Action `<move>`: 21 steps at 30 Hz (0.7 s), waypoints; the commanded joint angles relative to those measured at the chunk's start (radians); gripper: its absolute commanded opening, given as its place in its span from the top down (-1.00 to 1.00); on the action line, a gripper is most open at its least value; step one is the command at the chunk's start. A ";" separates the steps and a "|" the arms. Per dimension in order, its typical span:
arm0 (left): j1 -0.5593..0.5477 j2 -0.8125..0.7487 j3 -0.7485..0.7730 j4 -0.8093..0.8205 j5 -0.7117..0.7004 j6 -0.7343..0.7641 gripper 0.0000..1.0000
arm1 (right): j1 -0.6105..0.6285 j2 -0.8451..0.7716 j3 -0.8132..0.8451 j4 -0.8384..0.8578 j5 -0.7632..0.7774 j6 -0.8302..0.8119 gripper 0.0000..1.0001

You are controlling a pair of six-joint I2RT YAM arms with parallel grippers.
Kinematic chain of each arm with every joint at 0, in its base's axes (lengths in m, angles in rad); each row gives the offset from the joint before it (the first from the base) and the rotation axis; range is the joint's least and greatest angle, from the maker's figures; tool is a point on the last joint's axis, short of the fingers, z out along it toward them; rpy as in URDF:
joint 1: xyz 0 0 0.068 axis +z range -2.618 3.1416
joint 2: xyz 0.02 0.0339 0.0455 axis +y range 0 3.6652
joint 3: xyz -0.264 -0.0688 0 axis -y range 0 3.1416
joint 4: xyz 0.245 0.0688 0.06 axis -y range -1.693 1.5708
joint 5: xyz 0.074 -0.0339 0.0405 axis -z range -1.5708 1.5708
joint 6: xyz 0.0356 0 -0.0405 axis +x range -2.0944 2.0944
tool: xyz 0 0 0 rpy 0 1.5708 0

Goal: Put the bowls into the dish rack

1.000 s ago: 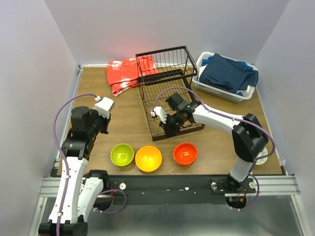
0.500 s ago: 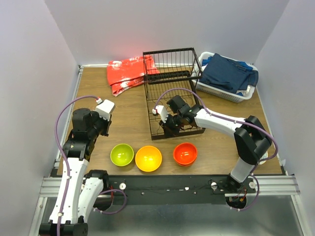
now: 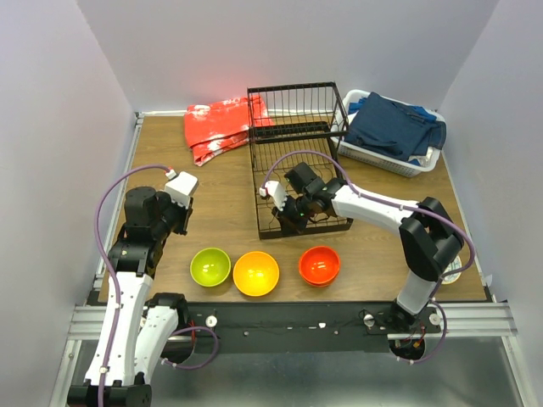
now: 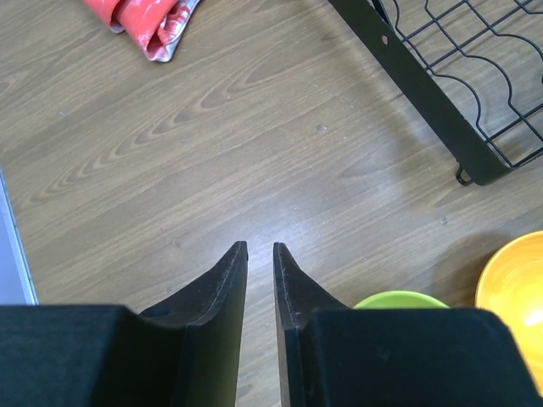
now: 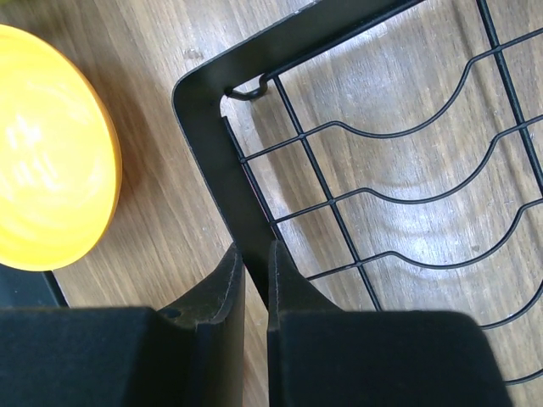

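Three bowls sit in a row near the front edge: lime green (image 3: 210,267), yellow-orange (image 3: 256,273) and red-orange (image 3: 320,265). A sliver of a white bowl (image 3: 453,270) shows behind the right arm's base. The black wire dish rack (image 3: 254,174) stands mid-table and holds no bowls. My right gripper (image 3: 290,222) is shut on the rack's front-left frame bar (image 5: 212,161), its jaws (image 5: 256,246) pinching it, with the yellow-orange bowl (image 5: 47,161) to their left. My left gripper (image 4: 260,246) hangs over bare wood with a narrow gap and nothing held. The green bowl (image 4: 399,298) lies just right of it.
A red cloth (image 3: 219,127) lies at the back left beside the rack. A white plastic basket (image 3: 352,151) with blue cloth stands at the back right. The table's left edge runs close to my left arm.
The rack has swung and shifted right, squaring up with the table, pulled by my right gripper. My left gripper's fingers have parted slightly.
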State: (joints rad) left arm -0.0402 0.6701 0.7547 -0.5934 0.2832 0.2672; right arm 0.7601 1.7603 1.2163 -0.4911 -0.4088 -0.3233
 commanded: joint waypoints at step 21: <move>0.003 -0.024 0.307 -0.576 0.462 0.388 -0.25 | 0.004 -0.459 -0.047 -0.063 0.347 0.090 -0.48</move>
State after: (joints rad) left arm -0.0391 0.6128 1.0878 -0.9398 0.5617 0.4889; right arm 0.7685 1.4330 1.2247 -0.5533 -0.2211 -0.3199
